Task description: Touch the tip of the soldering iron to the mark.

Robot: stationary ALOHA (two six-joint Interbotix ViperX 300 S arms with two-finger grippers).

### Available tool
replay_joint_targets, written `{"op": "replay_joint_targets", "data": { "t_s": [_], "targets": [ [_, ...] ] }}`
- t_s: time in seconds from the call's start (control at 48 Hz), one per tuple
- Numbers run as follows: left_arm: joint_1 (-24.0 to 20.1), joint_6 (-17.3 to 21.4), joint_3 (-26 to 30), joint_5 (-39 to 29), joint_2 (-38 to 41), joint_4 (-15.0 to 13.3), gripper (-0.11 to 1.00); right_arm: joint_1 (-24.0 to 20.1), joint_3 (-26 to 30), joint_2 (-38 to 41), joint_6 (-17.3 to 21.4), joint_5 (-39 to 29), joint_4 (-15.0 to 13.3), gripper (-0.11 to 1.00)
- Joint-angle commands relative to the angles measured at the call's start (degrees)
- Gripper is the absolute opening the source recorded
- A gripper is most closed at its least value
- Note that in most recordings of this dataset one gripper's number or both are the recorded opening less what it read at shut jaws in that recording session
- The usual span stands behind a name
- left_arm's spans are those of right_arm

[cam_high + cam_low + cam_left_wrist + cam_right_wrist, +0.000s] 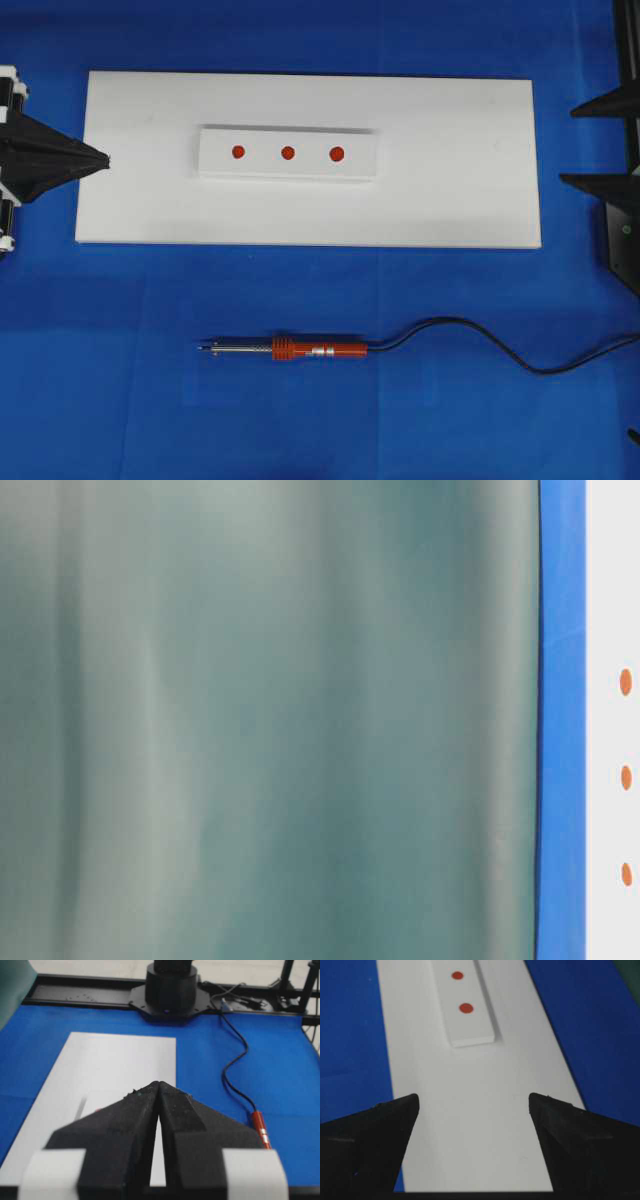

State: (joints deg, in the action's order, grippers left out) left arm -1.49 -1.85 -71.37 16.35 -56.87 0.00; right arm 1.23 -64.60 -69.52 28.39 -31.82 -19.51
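Iron lying free, not yet gripped.
Soldering iron (300,349) is lying lengthwise, cord toward my spread right jaws; left jaws pressed together.

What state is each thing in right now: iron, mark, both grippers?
soldering iron: lying flat on the blue mat, not held, tip pointing left.
mark: untouched, nothing near it.
left gripper: shut, empty, at the white board's left end.
right gripper: open, empty, over the board's right end.
cord: slack, trailing off to the right.
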Motion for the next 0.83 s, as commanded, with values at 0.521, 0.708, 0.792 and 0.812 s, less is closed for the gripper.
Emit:
{"op": "replay_joint_targets", "data": {
  "t_s": [0.521, 0.708, 0.792, 0.812],
  "targets": [
    [0.44, 0.0, 0.53, -0.26, 0.18, 0.09, 0.0, -2.64, -2.55, 1.32, 0.0, 7.73, 0.44, 0.8],
    [0.44, 0.0, 0.44, -0.26, 0.18, 0.09, 0.0, -2.64, -2.55, 1.32, 0.09, 7.91, 0.44, 0.8],
    [0.44, 0.0, 0.35, -0.26, 0.18, 0.09, 0.0, -2.64, -2.46, 1.23, 0.09, 7.73, 0.44, 0.8],
    [0.44, 0.0, 0.35, -0.26, 0.18, 0.09, 0.0, -2.64, -2.46, 1.23, 0.09, 7.65, 0.44, 0.8]
  ]
}}
